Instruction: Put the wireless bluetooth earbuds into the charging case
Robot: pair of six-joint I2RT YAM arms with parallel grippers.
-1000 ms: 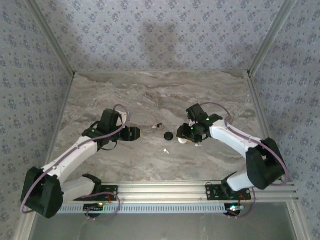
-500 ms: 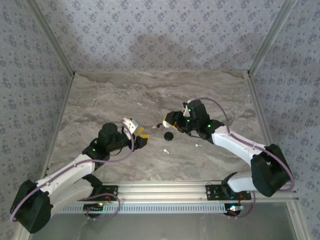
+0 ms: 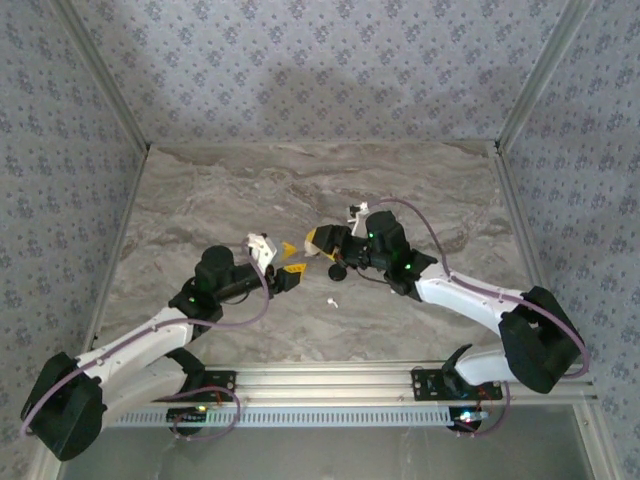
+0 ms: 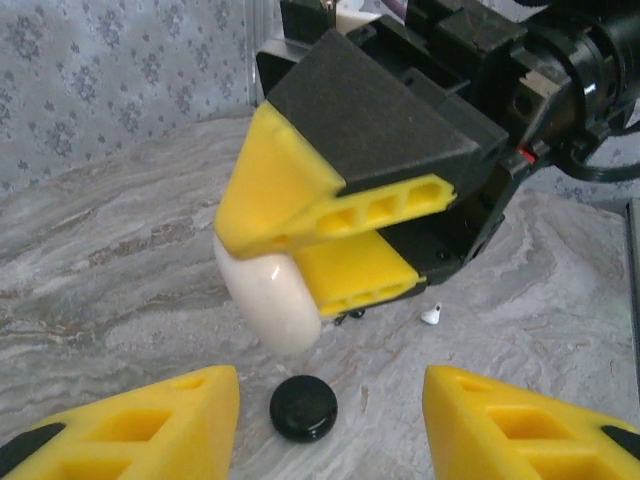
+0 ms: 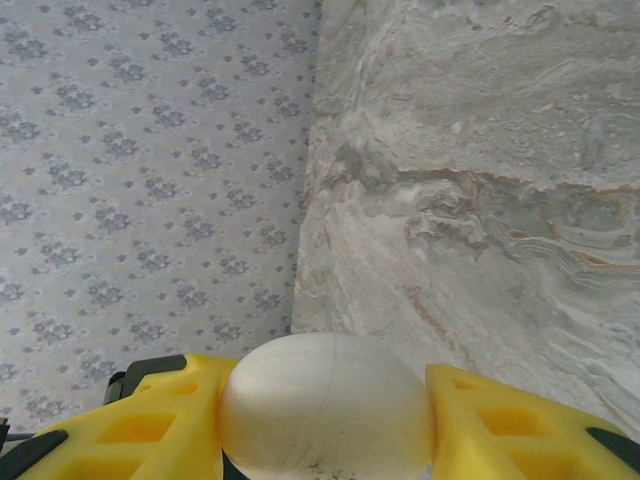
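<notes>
Right gripper [image 3: 318,240]: clamped on case [image 5: 325,405], I see it raised.
Left gripper [image 3: 293,259]: jaws apart, empty, just left of case.
Earbud [image 4: 431,316]: on table [image 3: 200,200].

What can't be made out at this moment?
Round white plastic charging case: lower half, right wrist view, cut off by the bottom edge; flanks covered by yellow fingers.
Tiny white earbud on the table: stem direction, top view, too small.
Small black round disc: its identity, top view, too small.
</notes>
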